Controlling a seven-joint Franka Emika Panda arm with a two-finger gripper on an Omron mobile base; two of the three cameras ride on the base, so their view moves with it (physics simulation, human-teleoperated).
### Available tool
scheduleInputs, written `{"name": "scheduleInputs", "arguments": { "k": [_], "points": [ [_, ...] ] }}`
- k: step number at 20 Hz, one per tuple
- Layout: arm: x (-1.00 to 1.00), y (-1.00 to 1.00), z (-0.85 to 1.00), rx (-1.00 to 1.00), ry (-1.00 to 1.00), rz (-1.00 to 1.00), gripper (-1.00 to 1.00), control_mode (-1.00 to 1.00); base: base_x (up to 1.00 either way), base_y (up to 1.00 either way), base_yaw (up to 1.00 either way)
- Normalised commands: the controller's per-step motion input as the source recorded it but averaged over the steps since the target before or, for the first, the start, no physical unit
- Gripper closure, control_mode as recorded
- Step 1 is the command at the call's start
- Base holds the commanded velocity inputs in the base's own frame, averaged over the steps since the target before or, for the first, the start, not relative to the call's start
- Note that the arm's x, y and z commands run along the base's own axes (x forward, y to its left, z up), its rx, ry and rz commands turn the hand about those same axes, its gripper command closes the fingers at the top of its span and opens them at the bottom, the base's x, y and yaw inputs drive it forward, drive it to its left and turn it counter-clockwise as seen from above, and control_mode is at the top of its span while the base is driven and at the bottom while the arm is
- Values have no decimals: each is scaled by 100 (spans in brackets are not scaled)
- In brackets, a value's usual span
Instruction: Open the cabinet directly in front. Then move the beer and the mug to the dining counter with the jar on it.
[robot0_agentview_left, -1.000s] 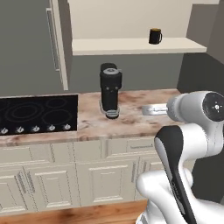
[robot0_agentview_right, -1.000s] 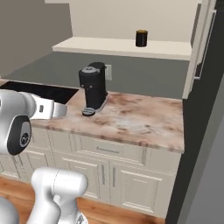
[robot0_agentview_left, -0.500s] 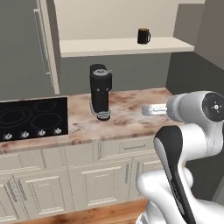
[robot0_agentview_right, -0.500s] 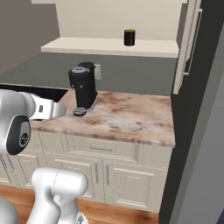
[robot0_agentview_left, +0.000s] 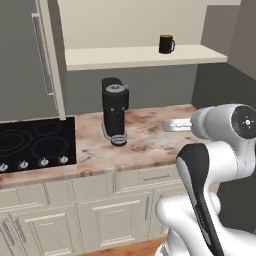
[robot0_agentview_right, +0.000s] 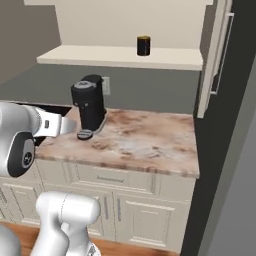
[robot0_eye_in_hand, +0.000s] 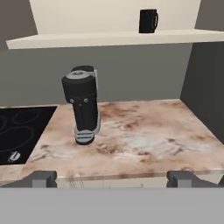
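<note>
The mug (robot0_agentview_left: 166, 44) stands alone on the cabinet (robot0_agentview_left: 145, 56) shelf, doors open. Below it, a black coffee machine (robot0_agentview_left: 115, 110) sits on the marbled tabletop (robot0_agentview_left: 150, 145). The gripper (robot0_eye_in_hand: 111, 179) is released, empty.

The marbled counter (robot0_eye_in_hand: 144, 140) lies bare to the right of the black coffee machine (robot0_eye_in_hand: 83, 109), which stands upright near the cooktop (robot0_eye_in_hand: 19, 131) and blocks that side. Above, the pale shelf (robot0_eye_in_hand: 113, 39) is open along its front; the mug (robot0_eye_in_hand: 148, 21) stands alone on it. Open cabinet doors (robot0_agentview_right: 215, 55) flank the opening.
</note>
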Motion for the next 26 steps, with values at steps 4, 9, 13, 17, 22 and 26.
{"name": "scheduleInputs", "arguments": {
  "k": [4,9,13,17,22,26],
  "points": [
    [0,0,0,0,0,0,-100,100,11,-40,0],
    [0,0,0,0,0,0,-100,100,7,-47,0],
    [0,0,0,0,0,0,-100,100,10,-46,0],
    [0,0,0,0,0,0,-100,100,48,-36,-2],
    [0,0,0,0,0,0,-100,100,78,-20,-5],
    [0,0,0,0,0,0,-100,100,71,-1,-6]
  ]
}}
